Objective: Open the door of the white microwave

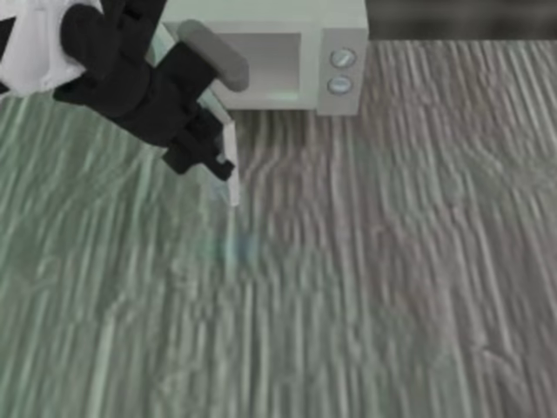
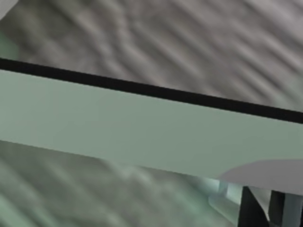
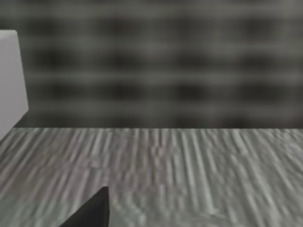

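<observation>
Upper centre of the top view, the white microwave (image 1: 287,52) is pale white with two silver-grey knobs (image 1: 341,71). Its door (image 1: 231,165) shows a pale edge. The left gripper (image 1: 204,152) is black. The table (image 1: 365,279) has grey streaked woodgrain, green-tinted at left.

No readable text, label or number anywhere — none legible.

White microwave (image 1: 335,35), door (image 1: 231,165) wide open

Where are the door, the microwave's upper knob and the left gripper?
door (image 1: 232,165), top view, on its swung-out free edge.
upper knob (image 1: 342,58), top view, on the knob's face.
left gripper (image 1: 211,155), top view, between its fingers at the door's edge.
</observation>
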You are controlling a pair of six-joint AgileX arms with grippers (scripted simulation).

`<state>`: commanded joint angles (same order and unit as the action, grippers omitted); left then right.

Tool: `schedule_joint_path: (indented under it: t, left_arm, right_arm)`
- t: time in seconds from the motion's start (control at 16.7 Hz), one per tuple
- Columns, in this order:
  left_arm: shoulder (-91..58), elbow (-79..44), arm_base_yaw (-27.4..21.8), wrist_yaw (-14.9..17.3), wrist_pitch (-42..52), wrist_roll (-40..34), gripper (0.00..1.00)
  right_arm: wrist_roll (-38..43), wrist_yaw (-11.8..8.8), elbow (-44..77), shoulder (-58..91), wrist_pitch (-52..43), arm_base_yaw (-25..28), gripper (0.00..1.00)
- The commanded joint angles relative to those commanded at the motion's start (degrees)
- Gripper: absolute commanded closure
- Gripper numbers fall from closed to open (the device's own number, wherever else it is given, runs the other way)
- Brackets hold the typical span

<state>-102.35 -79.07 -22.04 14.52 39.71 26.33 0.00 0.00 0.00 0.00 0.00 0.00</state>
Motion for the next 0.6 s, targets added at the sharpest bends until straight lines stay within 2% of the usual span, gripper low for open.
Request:
schedule_joint_path:
  t: [0.18,0.6]
  left_arm:
    - [-0.09,0.18,0.17,0.63,0.28,0.85,1.00]
    - [0.79,0.52,4.32,5.07,3.52,11.16,1.00]
  right_arm:
    - [0.00,0.00,0.00,0.00,0.00,0.00,0.00]
    - [0.00,0.00,0.00,0.00,0.00,0.00,0.00]
